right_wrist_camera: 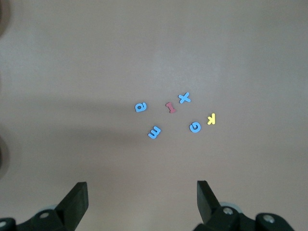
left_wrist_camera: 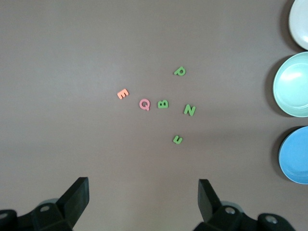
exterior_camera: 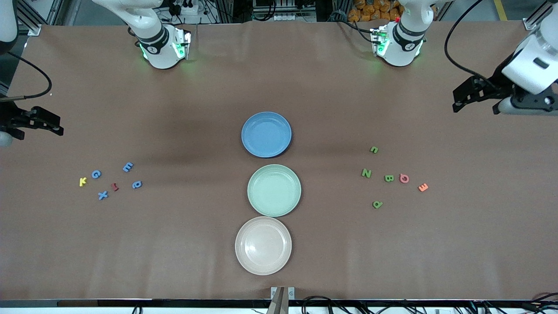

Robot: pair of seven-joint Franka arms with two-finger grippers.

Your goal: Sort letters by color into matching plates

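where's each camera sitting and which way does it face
front view: high across the table, facing both arm bases; shows three plates, both letter groups.
left wrist view: on the left arm, looking down past the open left pincer at the green letters.
right wrist view: above the open right pincer, over the blue letters.
Shared: front and left wrist views both show the green plate.

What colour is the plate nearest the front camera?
Beige-pink plate, clearest in the front view.

A plain brown desk [exterior_camera: 174,253] is seen. Three plates are coloured blue [exterior_camera: 266,134], pale mint green [exterior_camera: 274,190] and beige-pink [exterior_camera: 263,245]. Four blue letters [exterior_camera: 96,174] are joined by a yellow [exterior_camera: 83,182] and a dark red one [exterior_camera: 114,186]. Four green letters [exterior_camera: 366,173] are joined by a pink [exterior_camera: 404,178] and an orange one [exterior_camera: 423,187].
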